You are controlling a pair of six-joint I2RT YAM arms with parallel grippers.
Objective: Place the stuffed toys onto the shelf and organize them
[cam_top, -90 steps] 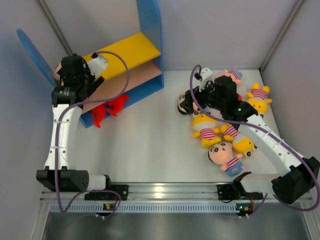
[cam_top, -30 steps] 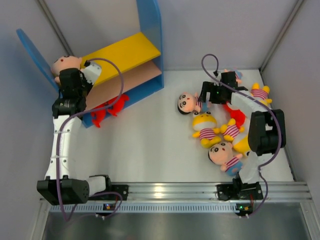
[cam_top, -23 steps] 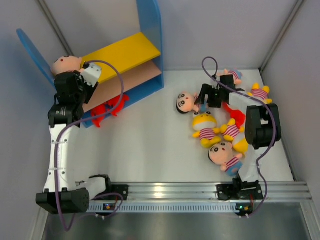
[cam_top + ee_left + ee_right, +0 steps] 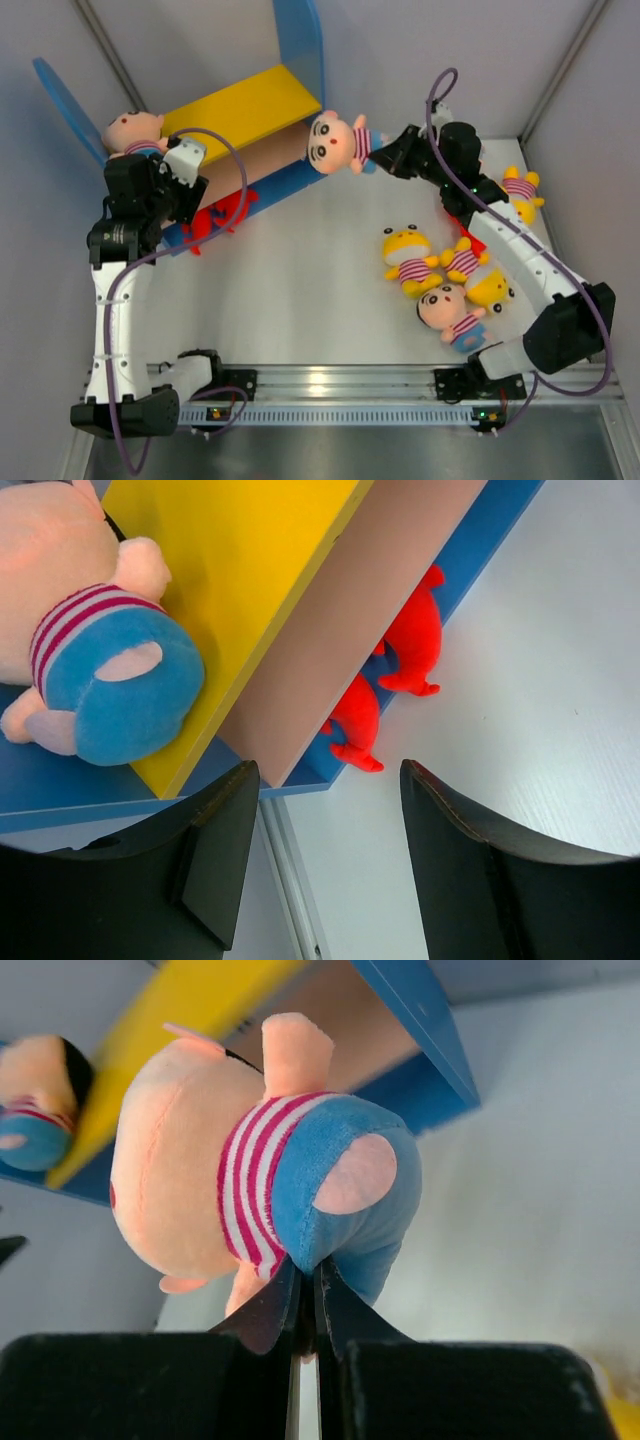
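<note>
1. The right gripper (image 4: 305, 1295) has its jaws pressed together on the blue bottom of the held doll (image 4: 230, 1170). The fabric is pinched between the two fingertips, and the pink head points away from the wrist camera.
2. The left gripper (image 4: 325, 780) has its jaws spread wide with nothing between them. Mostly white table (image 4: 540, 660) shows in the gap.
3. In the top view the held doll (image 4: 335, 142) sits in the upper middle of the frame, at the right-hand corner of the shelf (image 4: 245, 100). It is just below the tall blue side panel (image 4: 300, 50). Whether it touches the shelf cannot be told.
4. A second doll (image 4: 130, 130) lies at the left end of the yellow board, in the upper left of the frame. In the left wrist view it (image 4: 90, 670) fills the upper left corner with its blue bottom toward the camera.
5. Two red monsters (image 4: 220, 215) poke out from under the tan-pink board (image 4: 350, 610) at the shelf's front edge, left of centre.
6. The other toys lie on the table in the right half of the top view.
   - A yellow creature (image 4: 405, 250) in a striped shirt lies nearest the centre.
   - A pink-faced toy (image 4: 445, 310) lies at the lower right, with one more yellow toy beside them.
   - Another yellow toy (image 4: 518, 190) lies at the far right, beyond the right arm.
</note>
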